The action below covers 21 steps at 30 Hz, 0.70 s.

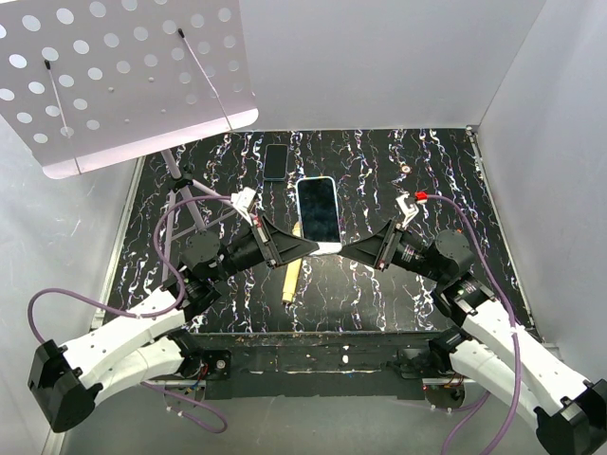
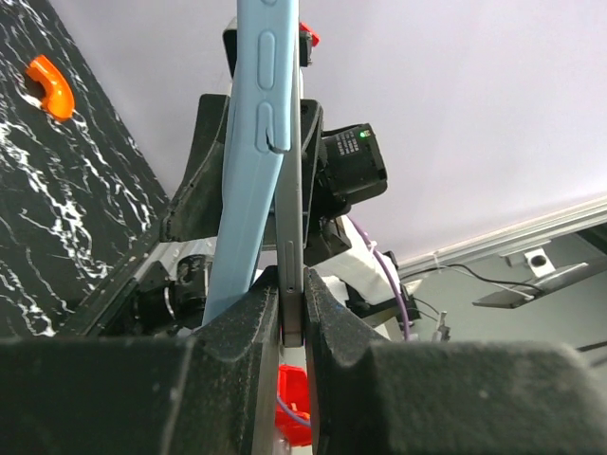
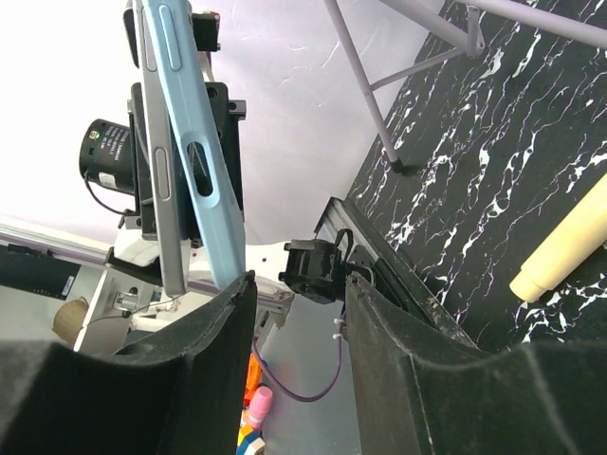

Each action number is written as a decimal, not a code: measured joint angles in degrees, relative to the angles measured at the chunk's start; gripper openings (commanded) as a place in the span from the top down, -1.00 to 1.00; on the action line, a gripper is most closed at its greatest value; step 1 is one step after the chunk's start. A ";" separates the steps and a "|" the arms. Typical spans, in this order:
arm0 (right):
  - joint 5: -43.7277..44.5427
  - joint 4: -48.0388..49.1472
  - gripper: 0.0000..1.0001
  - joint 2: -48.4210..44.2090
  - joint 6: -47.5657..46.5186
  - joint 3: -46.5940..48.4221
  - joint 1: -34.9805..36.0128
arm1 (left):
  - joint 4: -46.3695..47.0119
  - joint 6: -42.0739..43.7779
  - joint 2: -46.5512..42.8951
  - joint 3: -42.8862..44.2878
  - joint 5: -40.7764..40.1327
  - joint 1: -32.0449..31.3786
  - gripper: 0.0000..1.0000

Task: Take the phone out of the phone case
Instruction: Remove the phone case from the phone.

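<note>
Flanking phone (image 1: pixel 318 210): left claw (image 1: pixel 305 248), right claw (image 1: pixel 363 251)

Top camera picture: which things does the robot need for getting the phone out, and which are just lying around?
For the job:
phone
blue case
left end effector
right end effector

Just lying about:
second dark phone at the back
wooden stick
stand with holes
orange hook

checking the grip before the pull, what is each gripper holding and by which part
The left gripper is clamped on the phone at its bare grey edge, where the blue case is peeled away. The right gripper has nothing between its fingers.
</note>
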 measured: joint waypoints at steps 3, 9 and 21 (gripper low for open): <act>0.17 -0.59 0.01 -0.35 -0.33 0.02 0.07 | -2.78 2.25 -2.08 0.00 -1.22 0.24 1.00; 0.09 0.57 0.07 0.74 0.24 0.04 0.85 | -3.91 3.63 -2.38 0.00 -2.25 0.72 1.00; -0.26 5.88 0.15 3.50 2.01 0.04 2.29 | 0.59 0.31 1.31 -0.13 -0.13 0.72 1.00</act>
